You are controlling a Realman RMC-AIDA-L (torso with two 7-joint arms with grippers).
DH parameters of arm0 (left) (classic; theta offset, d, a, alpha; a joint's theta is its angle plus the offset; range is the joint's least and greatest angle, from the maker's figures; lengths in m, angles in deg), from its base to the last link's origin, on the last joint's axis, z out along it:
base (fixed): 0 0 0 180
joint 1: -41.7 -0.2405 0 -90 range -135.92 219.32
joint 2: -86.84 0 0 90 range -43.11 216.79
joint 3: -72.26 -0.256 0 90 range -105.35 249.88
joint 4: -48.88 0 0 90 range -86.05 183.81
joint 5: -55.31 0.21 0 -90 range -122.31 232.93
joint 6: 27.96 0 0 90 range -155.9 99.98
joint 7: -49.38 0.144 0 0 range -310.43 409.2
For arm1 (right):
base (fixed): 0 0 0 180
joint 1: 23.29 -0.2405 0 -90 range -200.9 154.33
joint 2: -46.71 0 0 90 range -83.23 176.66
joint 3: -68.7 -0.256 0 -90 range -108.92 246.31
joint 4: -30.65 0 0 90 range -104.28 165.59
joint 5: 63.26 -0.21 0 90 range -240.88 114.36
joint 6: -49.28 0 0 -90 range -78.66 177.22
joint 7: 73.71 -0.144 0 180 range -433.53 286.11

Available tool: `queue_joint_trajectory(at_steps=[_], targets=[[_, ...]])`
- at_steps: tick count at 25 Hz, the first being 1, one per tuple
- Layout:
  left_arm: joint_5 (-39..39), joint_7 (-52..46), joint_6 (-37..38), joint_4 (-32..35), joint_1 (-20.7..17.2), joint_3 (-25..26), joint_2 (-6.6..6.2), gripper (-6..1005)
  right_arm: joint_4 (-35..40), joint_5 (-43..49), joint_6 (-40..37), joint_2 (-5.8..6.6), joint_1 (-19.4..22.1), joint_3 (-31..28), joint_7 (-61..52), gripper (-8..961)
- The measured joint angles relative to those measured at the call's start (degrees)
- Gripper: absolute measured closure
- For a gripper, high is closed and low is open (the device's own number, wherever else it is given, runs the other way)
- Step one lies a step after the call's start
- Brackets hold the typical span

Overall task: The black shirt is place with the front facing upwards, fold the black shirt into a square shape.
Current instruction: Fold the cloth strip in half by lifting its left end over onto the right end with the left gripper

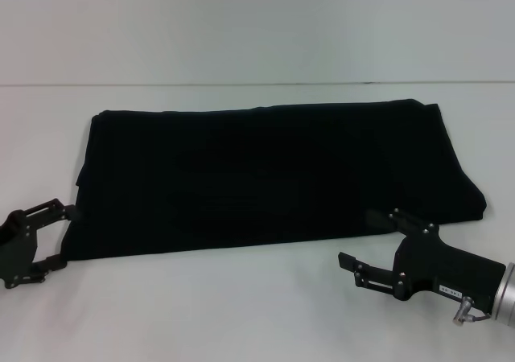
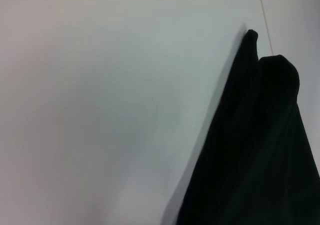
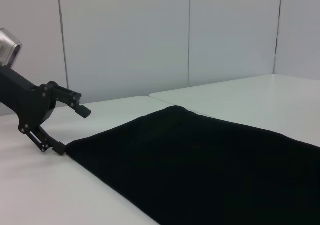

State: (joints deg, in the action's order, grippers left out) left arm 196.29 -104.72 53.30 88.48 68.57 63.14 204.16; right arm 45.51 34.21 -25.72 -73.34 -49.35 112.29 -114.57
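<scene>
Plain black cotton shirt (image 1: 273,177) lies flat on the white table (image 1: 241,314), already a wide rectangle. Left gripper (image 1: 58,235) spread at its near-left corner, right gripper (image 1: 372,243) spread near the front edge. Next, likely: pinch corners, fold sideways

white table (image 1: 241,314) with a seam line, pale panelled wall (image 3: 125,35) behind.

Matte black right gripper (image 1: 364,240) with silver screws and silver wrist cuff
</scene>
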Motion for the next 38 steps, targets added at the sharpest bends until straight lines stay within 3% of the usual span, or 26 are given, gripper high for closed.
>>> queue_joint_trajectory(at_steps=[18,32,38], targets=[[0.36,-0.39,-1.70,-0.99,0.83,-0.09,-0.61,51,0.00,0.00,0.51,0.00,-0.42,0.00,0.00,69],[0.71,-0.05,-4.73,-5.50,5.74,-2.17,-1.25,51,-0.02,0.00,1.04,0.00,-0.62,0.00,0.00,70],[0.40,1.59,-5.58,-5.56,6.21,-3.54,-1.31,51,-0.10,-0.08,0.72,-0.09,-0.59,0.00,0.00,69]])
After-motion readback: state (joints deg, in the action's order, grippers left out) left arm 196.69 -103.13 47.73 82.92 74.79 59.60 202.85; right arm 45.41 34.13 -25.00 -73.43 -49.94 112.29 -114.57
